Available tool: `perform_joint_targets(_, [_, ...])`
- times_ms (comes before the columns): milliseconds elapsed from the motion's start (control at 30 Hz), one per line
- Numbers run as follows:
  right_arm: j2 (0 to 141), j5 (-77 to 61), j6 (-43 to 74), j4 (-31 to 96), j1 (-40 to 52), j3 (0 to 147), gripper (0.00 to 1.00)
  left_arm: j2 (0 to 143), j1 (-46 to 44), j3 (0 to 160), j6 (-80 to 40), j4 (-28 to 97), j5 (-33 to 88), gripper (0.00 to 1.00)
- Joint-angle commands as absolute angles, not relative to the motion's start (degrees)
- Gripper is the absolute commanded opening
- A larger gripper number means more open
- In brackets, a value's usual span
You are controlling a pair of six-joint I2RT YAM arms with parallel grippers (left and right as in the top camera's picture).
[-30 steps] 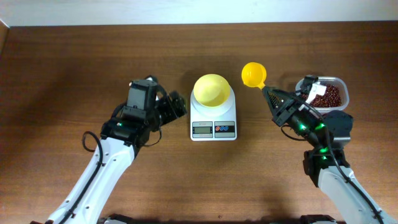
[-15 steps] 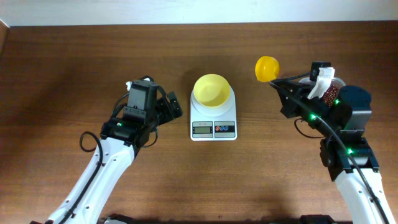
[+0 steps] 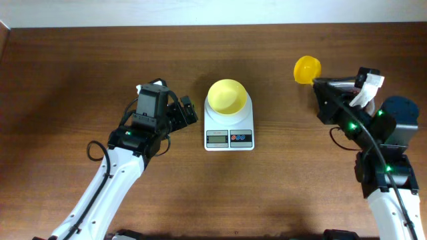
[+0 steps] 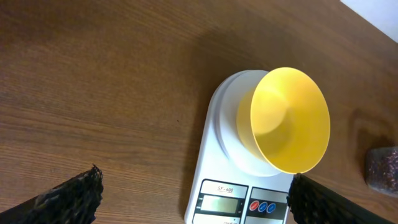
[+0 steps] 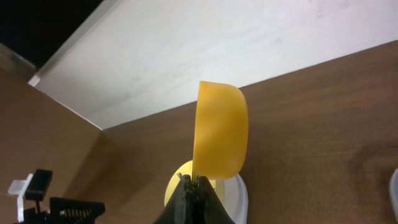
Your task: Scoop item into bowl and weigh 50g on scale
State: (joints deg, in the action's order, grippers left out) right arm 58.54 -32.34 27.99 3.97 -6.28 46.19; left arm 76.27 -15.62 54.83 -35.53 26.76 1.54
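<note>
The bowl [image 3: 225,95] sits on the round platform of the scale [image 3: 229,138], at the middle of the tabletop [image 3: 67,67]. The left tool [image 3: 189,113] rests just left of the scale and points at it. The overhead view does not settle its state, but the left wrist view does: its dark fingers [image 4: 71,196] stand at the two lower corners, wide apart and released, with nothing between them. That view also looks into the bowl's hollow at a slant and shows the grey display and the red and blue buttons, though the reading is too small to make out. At its right edge is a patch of red-brown beans [image 4: 380,171], beyond the scale; the overhead view does not show them.

The right tool [image 3: 321,88] is clenched on the handle of a yellow scoop [image 3: 307,69], held above the tabletop well to the right of the scale. From overhead the scoop is only a round yellow shape. The right wrist view shows its cup side-on, tipped onto its edge, with the bowl and scale low behind it.
</note>
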Motion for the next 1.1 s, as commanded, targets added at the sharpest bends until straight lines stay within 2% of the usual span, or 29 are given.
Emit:
perform_joint_targets(0, [57.7, -31.6, 29.7, 3.6, -7.6, 47.3, 0.04, 75.2, -15.6, 55.5, -34.6, 26.0, 2.1, 0.99])
perform_joint_targets(333, [58.0, -29.0, 34.1, -0.1, -7.6, 47.3, 0.04, 75.2, -15.6, 55.5, -34.6, 25.0, 2.3, 0.99])
perform_joint_targets(433, [57.9, -28.2, 31.4, 0.7, -7.6, 47.3, 0.04, 75.2, -15.6, 55.6, -27.0, 25.4, 5.3, 0.99])
perform_joint_targets(500, [57.6, -27.8, 23.9, 4.2, -7.5, 47.3, 0.04, 75.2, -15.7, 55.6, -25.0, 25.8, 6.1, 1.00])
perform_joint_targets(567, [55.8, -21.1, 21.1, 9.6, -7.5, 47.7, 0.04, 75.2, -18.5, 55.6, -19.7, 25.8, 7.7, 0.97])
perform_joint_targets(667, [52.6, -20.3, 16.9, 15.7, -7.5, 47.7, 0.04, 75.2, -26.3, 55.6, -17.0, 25.8, 3.9, 0.91])
perform_joint_targets(867, [52.2, -15.8, 13.7, 18.0, -7.5, 49.5, 0.04, 75.4, -34.9, 55.5, -17.0, 25.5, -1.5, 0.98])
perform_joint_targets(900, [52.2, -15.7, 13.7, 18.1, -7.5, 49.5, 0.04, 76.4, -35.9, 55.5, -17.0, 24.4, -1.7, 0.94])
perform_joint_targets(933, [52.2, -15.8, 13.7, 18.0, -7.5, 49.5, 0.04, 78.2, -36.1, 55.5, -17.0, 23.2, -1.8, 0.71])
perform_joint_targets(967, [52.2, -15.7, 13.7, 18.0, -7.5, 49.5, 0.04, 79.5, -36.1, 55.5, -17.1, 22.7, -1.7, 0.56])
perform_joint_targets(1067, [52.2, -15.1, 13.7, 16.9, -7.5, 49.5, 0.04, 83.9, -36.1, 55.5, -17.1, 22.5, 2.5, 0.25])
